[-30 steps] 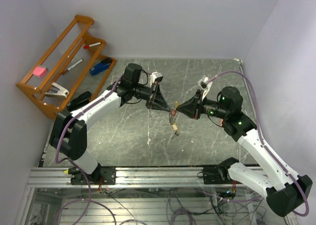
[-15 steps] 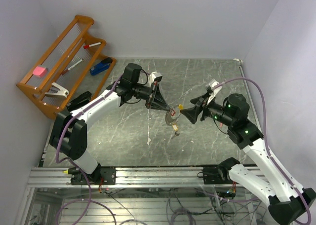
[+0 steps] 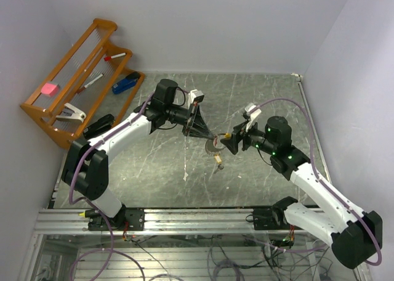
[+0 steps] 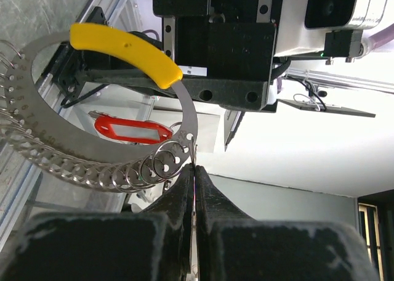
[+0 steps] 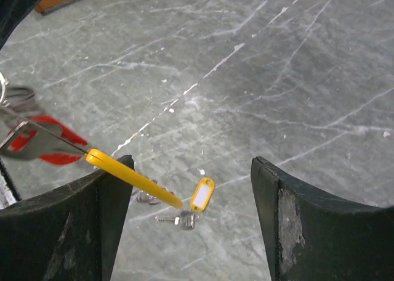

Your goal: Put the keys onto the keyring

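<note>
The keyring (image 4: 188,111) is held clear of the surface (image 3: 258,102), pinched at its rim by the clenched left fingers (image 4: 178,198). The right fingers (image 5: 301,232) are spread wide and released with nothing grasped, and the ring's curved yellow tag (image 5: 132,179) is seen between them, just beside one finger. A yellow-tagged key (image 5: 202,193) lies on the surface below, while a red-tagged key (image 4: 132,132) is seen at the ring, its attachment not discernible.
</note>
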Motion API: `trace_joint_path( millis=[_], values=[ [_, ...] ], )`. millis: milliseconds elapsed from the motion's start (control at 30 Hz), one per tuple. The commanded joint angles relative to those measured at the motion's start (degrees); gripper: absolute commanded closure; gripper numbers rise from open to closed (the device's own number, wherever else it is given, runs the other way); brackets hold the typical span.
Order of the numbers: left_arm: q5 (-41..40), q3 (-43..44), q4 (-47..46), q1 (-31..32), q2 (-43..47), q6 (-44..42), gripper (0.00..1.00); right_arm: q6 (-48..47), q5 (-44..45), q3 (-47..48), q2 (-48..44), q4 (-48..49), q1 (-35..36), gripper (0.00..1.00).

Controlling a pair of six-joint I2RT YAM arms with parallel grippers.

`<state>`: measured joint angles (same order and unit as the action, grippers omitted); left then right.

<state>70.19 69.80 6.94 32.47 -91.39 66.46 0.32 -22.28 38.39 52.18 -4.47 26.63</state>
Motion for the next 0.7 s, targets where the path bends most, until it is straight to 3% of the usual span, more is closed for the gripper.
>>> trace_joint_path(
  millis=[0,100,333,400,433,567,667],
  values=[
    [3.1,0.9,-1.4,0.5,1.6,1.9,0.93,-0.2,-0.9,0.1,2.4,7.9,-0.2,0.26],
    [3.1,0.7,-1.0,0.6,1.5,1.7,0.93,0.3,-1.6,0.4,3.5,9.0,-0.3,0.34],
    [3.2,0.6,-0.7,0.5,1.6,1.5,0.93,1.9,-1.8,-0.1,3.0,11.6,-0.3,0.75],
    [3.2,0.4,-0.4,0.6,1.8,1.5,0.93,2.5,-1.1,0.2,2.8,11.6,-0.3,0.92],
    [3.2,0.4,-0.6,0.6,1.9,1.5,0.93,2.8,-0.6,0.2,2.6,11.7,-0.3,0.95],
    [3.3,0.5,-0.9,0.6,1.9,1.7,0.93,3.5,0.1,-0.4,1.1,13.3,-0.3,0.95],
    [3.6,1.2,-1.2,0.4,1.7,1.8,0.93,3.5,0.6,-0.5,-0.2,10.9,-0.3,0.71]
  ],
)
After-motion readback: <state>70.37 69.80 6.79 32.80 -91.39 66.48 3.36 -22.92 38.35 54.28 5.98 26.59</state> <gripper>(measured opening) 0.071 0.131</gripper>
